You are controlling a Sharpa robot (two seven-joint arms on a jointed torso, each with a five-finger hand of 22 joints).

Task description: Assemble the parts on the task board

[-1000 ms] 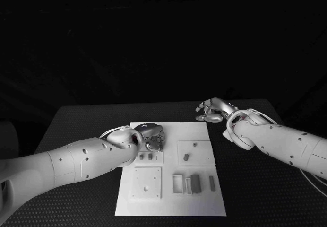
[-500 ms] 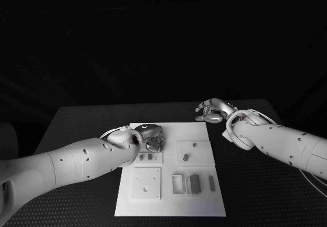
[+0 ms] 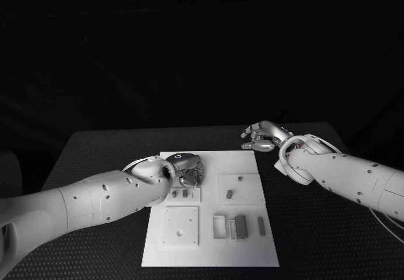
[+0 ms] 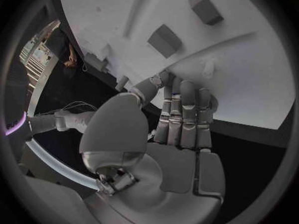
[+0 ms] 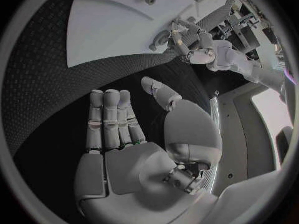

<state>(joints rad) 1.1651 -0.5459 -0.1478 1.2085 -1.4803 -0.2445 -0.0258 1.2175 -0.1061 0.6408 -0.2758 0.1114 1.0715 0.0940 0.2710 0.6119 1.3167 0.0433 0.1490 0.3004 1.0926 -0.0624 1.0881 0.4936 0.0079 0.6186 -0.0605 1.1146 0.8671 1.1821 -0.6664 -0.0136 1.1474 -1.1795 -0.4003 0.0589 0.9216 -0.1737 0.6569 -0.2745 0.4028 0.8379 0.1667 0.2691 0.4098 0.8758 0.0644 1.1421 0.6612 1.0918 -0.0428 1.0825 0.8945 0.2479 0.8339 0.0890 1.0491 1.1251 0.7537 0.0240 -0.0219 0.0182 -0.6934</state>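
White task board (image 3: 253, 245) is laid mid-tabletop (image 3: 101, 151), its small parts (image 3: 241, 226) scattered in its recesses. The left robot hand (image 3: 187, 169) is lowered at the far-left corner, fingers curled, apparently grasping nothing. The right robot hand (image 3: 263, 137) is held released off the board. The board could be nudged if fingertips are pressed down misaligned.
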